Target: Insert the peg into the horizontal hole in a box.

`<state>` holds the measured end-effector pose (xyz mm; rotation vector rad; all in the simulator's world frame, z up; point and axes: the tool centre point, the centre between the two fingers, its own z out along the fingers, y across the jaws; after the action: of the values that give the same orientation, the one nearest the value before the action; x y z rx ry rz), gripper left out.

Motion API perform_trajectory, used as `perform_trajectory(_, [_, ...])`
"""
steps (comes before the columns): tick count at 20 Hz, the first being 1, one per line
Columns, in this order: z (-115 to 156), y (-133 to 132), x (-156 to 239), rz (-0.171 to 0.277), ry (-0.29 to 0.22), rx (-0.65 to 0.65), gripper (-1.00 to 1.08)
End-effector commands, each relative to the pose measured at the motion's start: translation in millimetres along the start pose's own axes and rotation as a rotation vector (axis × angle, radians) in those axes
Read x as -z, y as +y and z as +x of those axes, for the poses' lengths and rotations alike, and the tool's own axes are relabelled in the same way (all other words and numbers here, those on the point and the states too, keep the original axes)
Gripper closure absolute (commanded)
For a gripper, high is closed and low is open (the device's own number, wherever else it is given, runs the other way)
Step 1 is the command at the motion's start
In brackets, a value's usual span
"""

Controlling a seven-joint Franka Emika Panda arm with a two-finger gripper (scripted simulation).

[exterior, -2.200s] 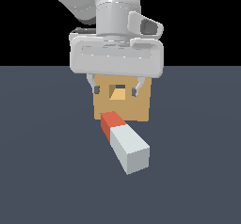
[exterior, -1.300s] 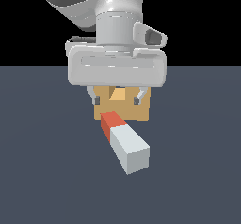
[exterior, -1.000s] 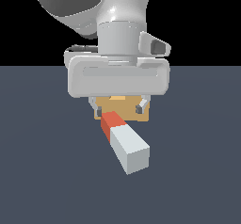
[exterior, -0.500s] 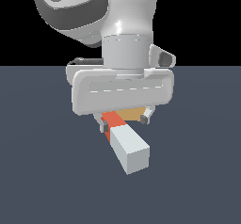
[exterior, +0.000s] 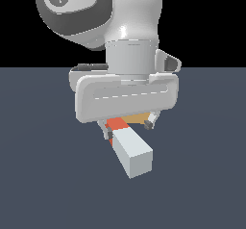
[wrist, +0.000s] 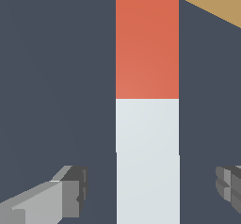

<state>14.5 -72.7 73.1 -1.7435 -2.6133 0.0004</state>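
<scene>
From the exterior view, the gripper [exterior: 129, 128] hangs low over the peg [exterior: 129, 147], fingers spread to either side, nothing pinched. The box [exterior: 141, 118] is nearly hidden behind the hand, so I'd worry about misjudging alignment with the hole.

In the wrist view, the peg [wrist: 147, 105] lies between the open fingers [wrist: 70, 192], untouched, its long axis running away from the gripper, orange end toward the box [wrist: 214, 2]. Closing off-centre could skew it.
</scene>
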Motion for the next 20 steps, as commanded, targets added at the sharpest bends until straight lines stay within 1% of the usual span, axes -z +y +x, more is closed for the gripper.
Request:
perform_trajectory(1, [0,0,-4,0.0,0.0,0.001,-0.92])
perform_trajectory(9, [1,-1,-40,0.0,0.0,0.004,-0.92])
perform_trajectory(15, [0,1,-49,0.0,0.0,0.004,-0.92])
perform_trajectory(16, [0,1,-49,0.0,0.0,0.004,1.08])
perform_trajectory(20, [0,1,-49,0.0,0.0,0.004,1.08])
